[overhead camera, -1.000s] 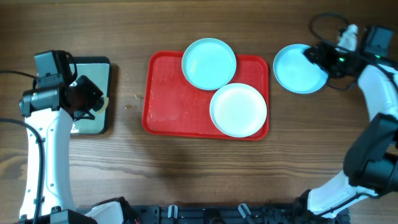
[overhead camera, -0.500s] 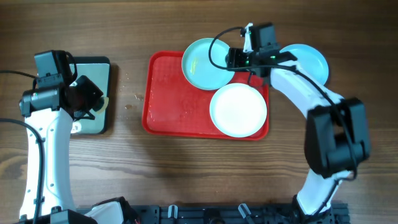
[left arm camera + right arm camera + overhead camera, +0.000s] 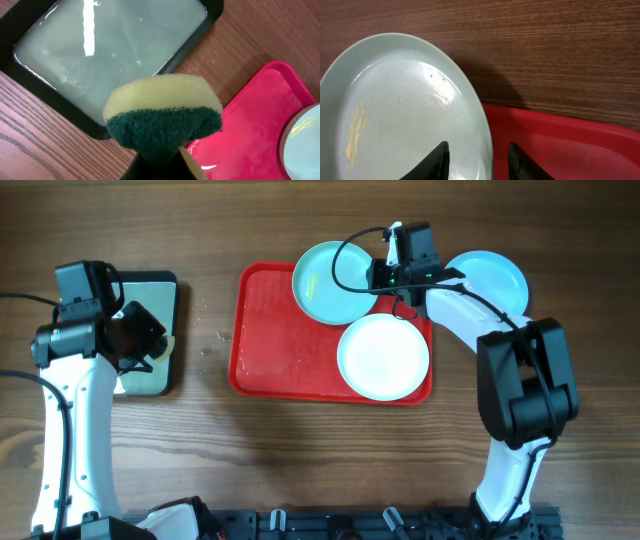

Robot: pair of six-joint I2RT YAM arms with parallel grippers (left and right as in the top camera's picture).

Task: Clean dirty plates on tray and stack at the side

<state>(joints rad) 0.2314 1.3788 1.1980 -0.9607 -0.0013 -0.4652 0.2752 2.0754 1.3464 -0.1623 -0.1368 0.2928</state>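
Note:
The red tray (image 3: 275, 330) holds an aqua plate (image 3: 325, 285) with a yellow smear at its back edge and a white plate (image 3: 383, 358) at front right. A second aqua plate (image 3: 495, 278) lies on the table right of the tray. My right gripper (image 3: 378, 278) is open, its fingers astride the right rim of the smeared aqua plate (image 3: 395, 110), one finger over the plate and one over the tray (image 3: 560, 145). My left gripper (image 3: 140, 340) is shut on a yellow-and-green sponge (image 3: 162, 112) above the dark water tray (image 3: 100, 55).
The dark narrow tray of cloudy water (image 3: 150, 335) sits at the left, a hand's width from the red tray (image 3: 260, 130). Small specks lie on the wood between them (image 3: 215, 340). A black cable loops over the smeared plate (image 3: 345, 260).
My right arm swung left from the side aqua plate, which stays on the table, to the smeared plate on the tray. In the last half second it settled slightly. The left arm has not moved.

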